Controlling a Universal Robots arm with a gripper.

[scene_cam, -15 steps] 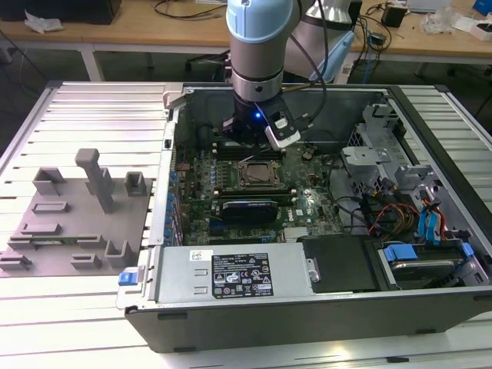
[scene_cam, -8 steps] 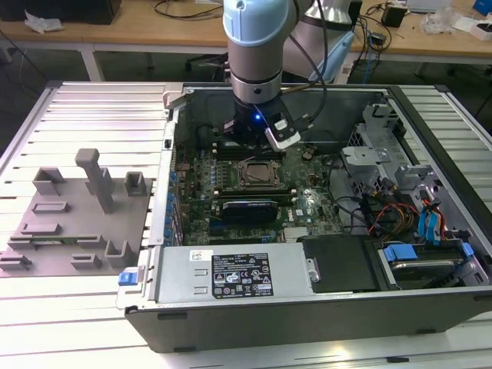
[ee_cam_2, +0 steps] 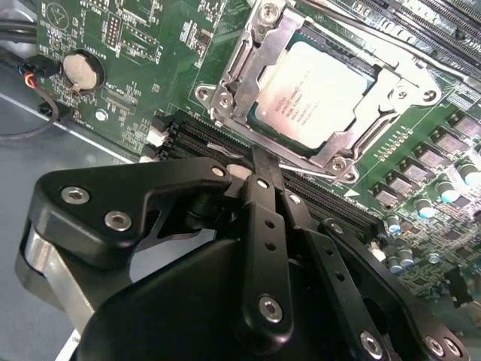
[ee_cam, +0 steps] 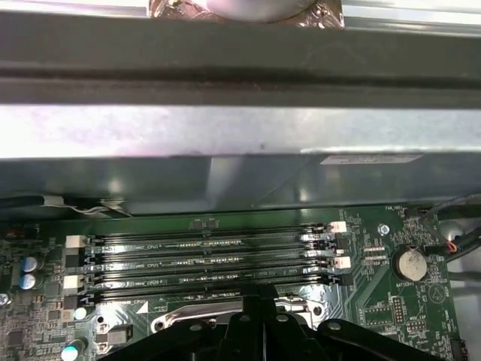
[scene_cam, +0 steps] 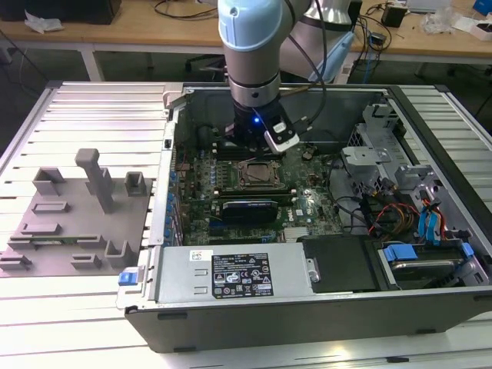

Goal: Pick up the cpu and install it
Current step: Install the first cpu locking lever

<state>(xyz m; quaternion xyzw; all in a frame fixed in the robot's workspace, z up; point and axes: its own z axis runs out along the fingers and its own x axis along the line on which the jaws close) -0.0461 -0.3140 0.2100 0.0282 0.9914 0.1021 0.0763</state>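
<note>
The cpu [ee_cam_2: 312, 94], a silvery square chip, lies flat inside the motherboard socket, with the socket's metal frame [ee_cam_2: 244, 56] around its edges. In the exterior view the socket [scene_cam: 257, 175] sits mid-board in the open computer case [scene_cam: 307, 323]. My gripper [ee_cam_2: 259, 162] hangs just beside the socket, above the memory slots [ee_cam: 210, 259]. Its black fingers are shut together, nothing is between them, and they stand apart from the cpu. In the exterior view the gripper [scene_cam: 256, 147] is low inside the case, at the socket's far side. The first wrist view has the gripper [ee_cam: 261, 297] at the slots' edge.
A coin battery [ee_cam_2: 81, 69] sits on the board close to the gripper. The case's rear wall [ee_cam: 240, 150] rises beyond the slots. A labelled power supply [scene_cam: 231, 277] fills the case front; drive bays and cables [scene_cam: 400, 200] crowd the exterior view's right. A grey fixture plate [scene_cam: 69, 223] lies at its left.
</note>
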